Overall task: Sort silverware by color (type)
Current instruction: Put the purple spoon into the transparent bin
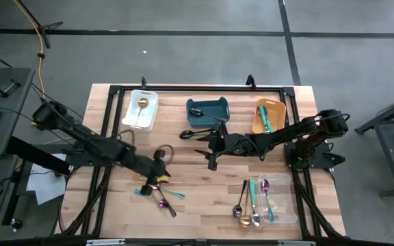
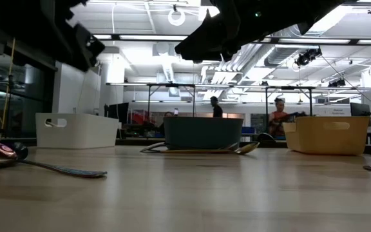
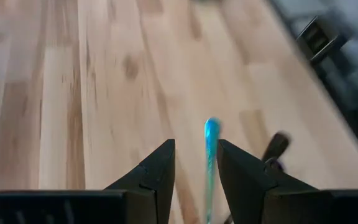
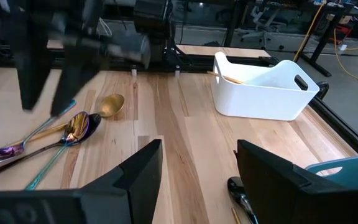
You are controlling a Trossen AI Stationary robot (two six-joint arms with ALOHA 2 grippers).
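Note:
Loose silverware lies in a cluster near the table's near-left part: a teal-handled piece [image 1: 142, 192], an iridescent purple spoon [image 1: 163, 203] and a gold one [image 4: 109, 104]. My left gripper [image 1: 154, 176] hovers over this cluster, open. In the left wrist view a teal handle [image 3: 211, 144] shows between its fingers, close to one of them; I cannot tell if they touch. My right gripper [image 1: 212, 156] is open and holds nothing, near the teal bin [image 1: 208, 111]. A black utensil [image 4: 240, 196] lies on the table by that bin.
At the far edge stand a white bin [image 1: 141, 109] with a gold spoon, the teal bin with a black spoon, and an orange bin [image 1: 269, 116] with a teal-handled piece. A clear bin [image 1: 273, 198] near-right holds one iridescent spoon; more spoons [image 1: 243, 212] lie beside it.

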